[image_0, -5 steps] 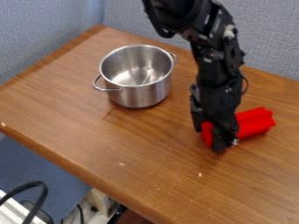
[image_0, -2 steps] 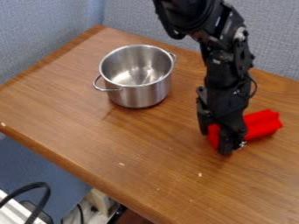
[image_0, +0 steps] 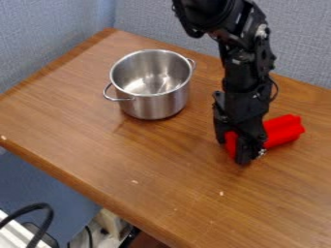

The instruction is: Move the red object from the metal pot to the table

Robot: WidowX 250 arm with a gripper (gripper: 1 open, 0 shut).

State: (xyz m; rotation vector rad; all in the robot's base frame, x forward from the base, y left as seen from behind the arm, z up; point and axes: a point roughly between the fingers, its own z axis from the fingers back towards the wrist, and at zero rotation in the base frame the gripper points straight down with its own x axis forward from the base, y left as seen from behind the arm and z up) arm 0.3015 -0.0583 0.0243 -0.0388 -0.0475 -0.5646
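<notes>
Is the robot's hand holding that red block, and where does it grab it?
The gripper stands over the near end of the bright red ridged block, which lies on the brown wooden table. Whether it actually grips cannot be told.

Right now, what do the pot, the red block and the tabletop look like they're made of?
The metal pot looks like polished stainless steel: silvery, with bright reflections on its inner wall. The red object looks like smooth plastic or painted wood; its uniform bright red with no grain leaves that open. The table looks like varnished wood or wood laminate: brown grain lines under a soft sheen.
</notes>
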